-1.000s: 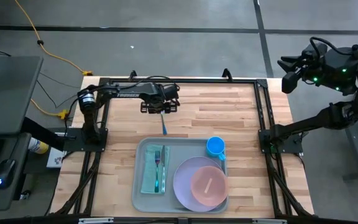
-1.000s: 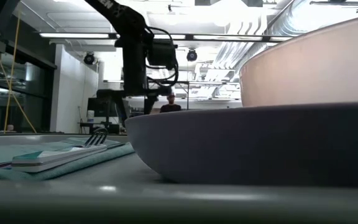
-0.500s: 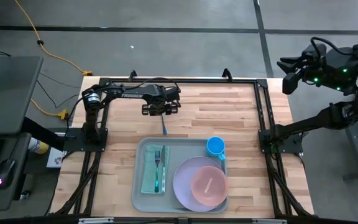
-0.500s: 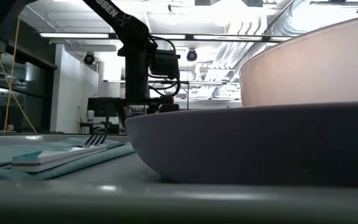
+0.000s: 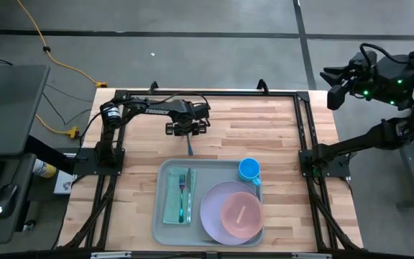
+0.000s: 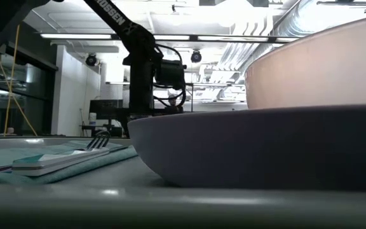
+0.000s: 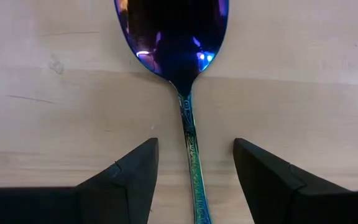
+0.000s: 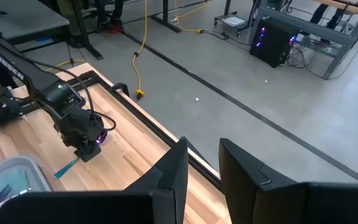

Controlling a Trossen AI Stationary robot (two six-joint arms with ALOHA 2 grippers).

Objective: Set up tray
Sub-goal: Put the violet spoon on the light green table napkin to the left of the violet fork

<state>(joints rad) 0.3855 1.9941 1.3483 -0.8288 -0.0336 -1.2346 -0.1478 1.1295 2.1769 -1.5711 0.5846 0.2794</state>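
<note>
1. Tray (image 5: 161, 216) setup: left gripper (image 5: 187, 129) hangs low over the wooden surface (image 5: 279, 137), on the far side of the tray, fingers (image 7: 135, 180) spread apart with nothing between them but air and a spoon handle.
2. Spoon (image 7: 182, 68) lies flat on the surface. In the left wrist view its iridescent blue-purple bowl sits ahead of the fingertips; the thin handle runs back through the gap between the two fingers. Contact between fingers and handle is not visible; a gap shows on each side.
3. In the high view the spoon handle (image 5: 190, 146) shows as a short blue line from under the gripper toward the tray's far rim, stopping just short of it.
4. Tray sits on the near half of the surface, roughly centred, long side across.
5. Tray contents: teal cloth (image 5: 172, 205) at the left end with a fork (image 5: 182, 188) on it; lavender plate (image 5: 214, 212) at the right with a pink bowl (image 5: 241, 214) on it; blue cup (image 5: 249, 170) at the far right corner.
6. Right gripper (image 8: 201, 168) is raised off to the right, beyond the surface edge, over the floor (image 8: 278, 93). Its fingers stand a narrow gap apart, empty.
7. Low view: plate and bowl fill the foreground; left arm (image 6: 148, 70) behind.
</note>
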